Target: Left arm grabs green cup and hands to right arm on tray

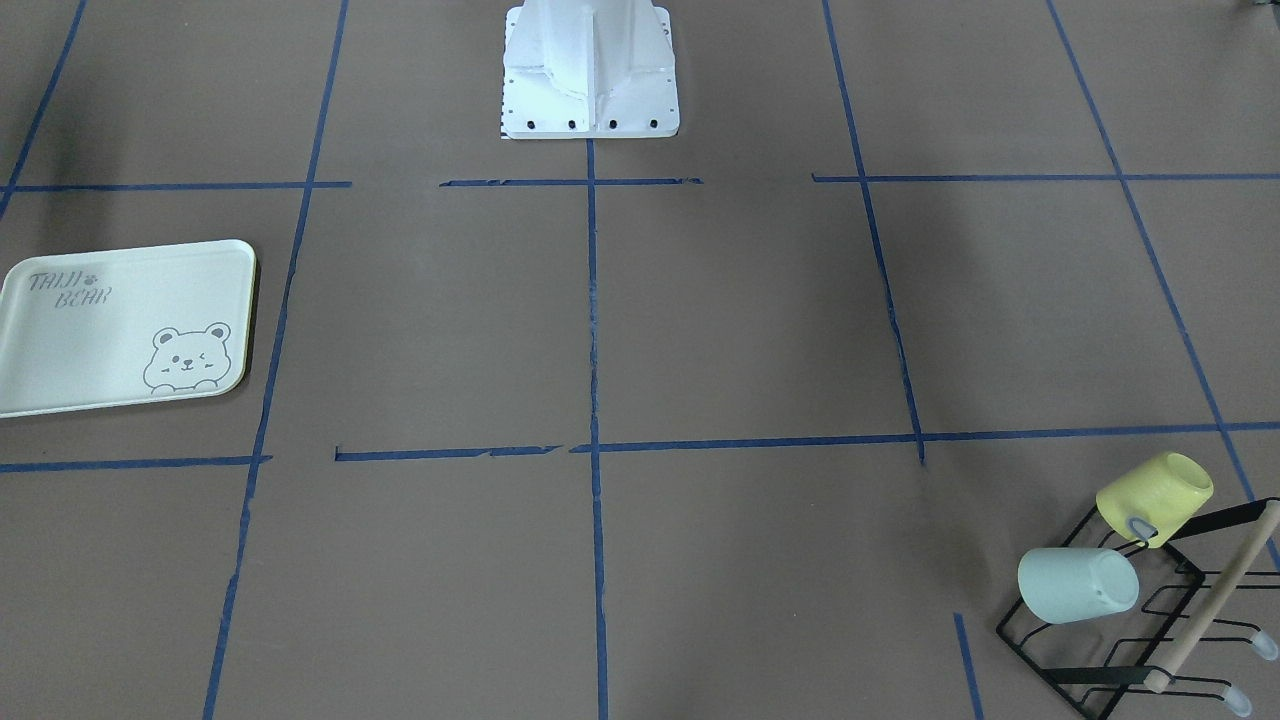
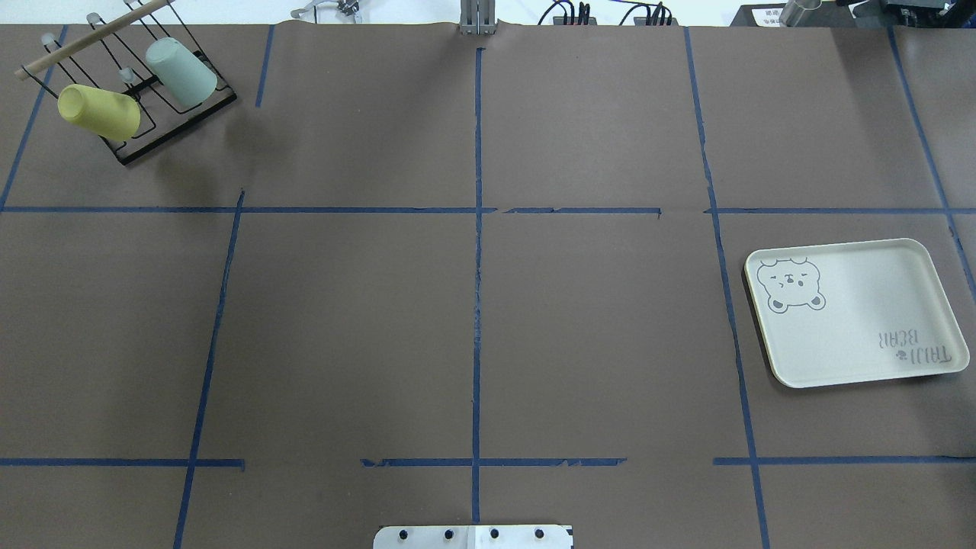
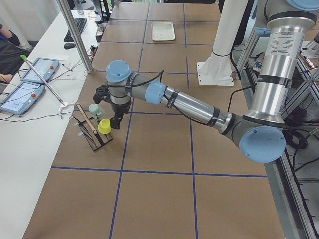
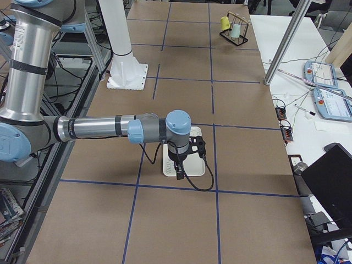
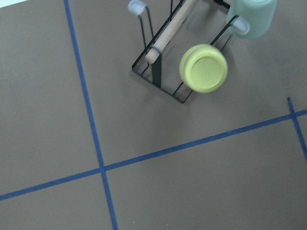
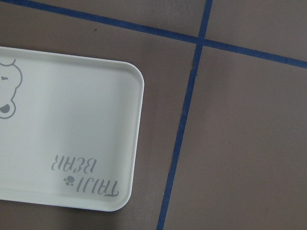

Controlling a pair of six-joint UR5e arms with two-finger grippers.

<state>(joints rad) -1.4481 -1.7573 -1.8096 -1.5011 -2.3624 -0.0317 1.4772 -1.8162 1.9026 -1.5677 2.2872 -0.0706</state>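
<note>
The green cup [image 1: 1075, 585] hangs tilted on a black wire rack [image 2: 145, 150] at the table's far left corner, beside a yellow cup [image 1: 1155, 495]. The left wrist view shows the green cup [image 5: 252, 17] at its top edge. My left gripper [image 3: 115, 122] hovers above the rack, close to the yellow cup [image 3: 104, 126]; it shows only in the exterior left view, and it is open. The tray [image 2: 862, 305] lies on the right with nothing on it. My right gripper [image 4: 179, 173] hangs over the tray [image 4: 199, 168]; it is open.
The rack has a wooden dowel [image 1: 1215, 592] across its top and capped wire prongs. Blue tape lines grid the brown table. The white robot base [image 1: 590, 70] stands at the table's near middle edge. Tablets and cables lie on a side bench [image 3: 30, 82].
</note>
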